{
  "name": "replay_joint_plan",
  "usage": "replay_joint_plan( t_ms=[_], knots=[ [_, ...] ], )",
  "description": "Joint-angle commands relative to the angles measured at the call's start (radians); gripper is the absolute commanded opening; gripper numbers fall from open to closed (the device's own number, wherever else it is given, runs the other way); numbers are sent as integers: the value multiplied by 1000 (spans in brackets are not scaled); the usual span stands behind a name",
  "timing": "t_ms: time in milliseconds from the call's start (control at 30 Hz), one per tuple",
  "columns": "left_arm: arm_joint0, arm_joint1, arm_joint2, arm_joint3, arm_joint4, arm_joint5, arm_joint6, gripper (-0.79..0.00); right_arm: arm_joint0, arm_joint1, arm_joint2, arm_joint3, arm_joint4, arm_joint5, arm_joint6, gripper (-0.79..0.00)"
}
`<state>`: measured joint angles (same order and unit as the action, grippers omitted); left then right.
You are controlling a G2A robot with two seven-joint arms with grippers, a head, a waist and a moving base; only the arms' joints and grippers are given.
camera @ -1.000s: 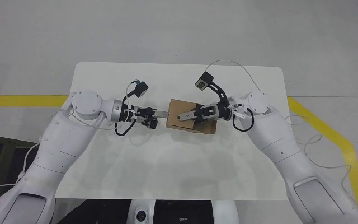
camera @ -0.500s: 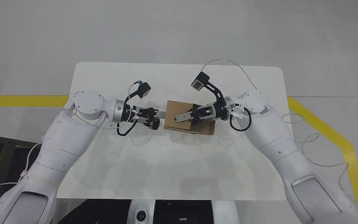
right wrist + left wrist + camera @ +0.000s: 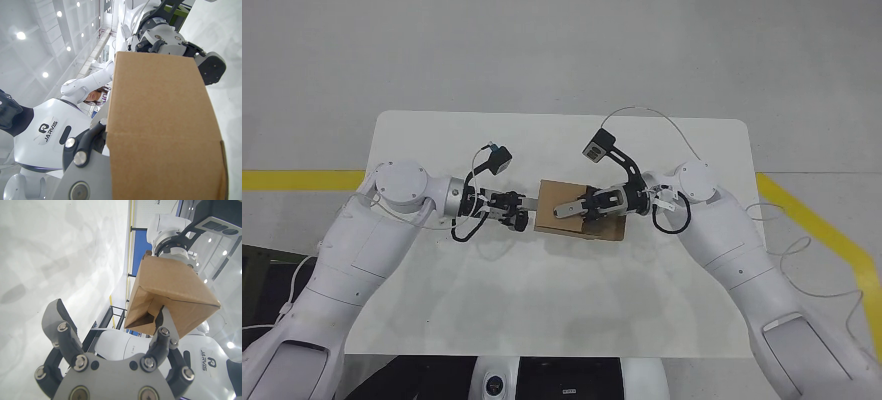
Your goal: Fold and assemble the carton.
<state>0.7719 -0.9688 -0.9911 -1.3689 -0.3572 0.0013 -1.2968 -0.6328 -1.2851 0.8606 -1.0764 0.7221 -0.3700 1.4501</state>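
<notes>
I have the carton [image 3: 564,192] at the centre of the top view, held up above the middle of the white table [image 3: 442,300]. It is well apart from all four table edges. Its brown top panel faces up, and its long edges run slightly tilted from the left of the frame to the right.

The left gripper [image 3: 528,205] sits at the carton's left end. In its wrist view the left gripper [image 3: 112,309] is spread wide. One finger [image 3: 166,317] has its tip tucked into the seam of the carton's [image 3: 170,281] open end flaps. The other finger [image 3: 60,313] stands free over bare table and holds nothing.

The right gripper [image 3: 567,210] comes in from the right of the frame and lies across the carton's top panel. In the right wrist view the carton [image 3: 160,123] covers most of it, but it has the carton clamped.

For room to move, there is bare table above the carton in the top view. A broader strip lies below it toward the lower edge. A thin cable [image 3: 662,115] arcs over the upper right of the table, near the right arm. Yellow floor tape [image 3: 302,180] runs beyond the table's left side.
</notes>
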Motion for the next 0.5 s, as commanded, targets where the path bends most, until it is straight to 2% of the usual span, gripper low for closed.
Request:
replay_joint_plan(
  t_ms=[0,467],
  knots=[
    [-1,-1,1,1,-1,-1,-1,0,-1,-1,1,1,0,1,1,-785],
    [-5,-4,3,17,3,-3,3,0,-8,-1,12,0,-11,5,5,-785]
  ],
)
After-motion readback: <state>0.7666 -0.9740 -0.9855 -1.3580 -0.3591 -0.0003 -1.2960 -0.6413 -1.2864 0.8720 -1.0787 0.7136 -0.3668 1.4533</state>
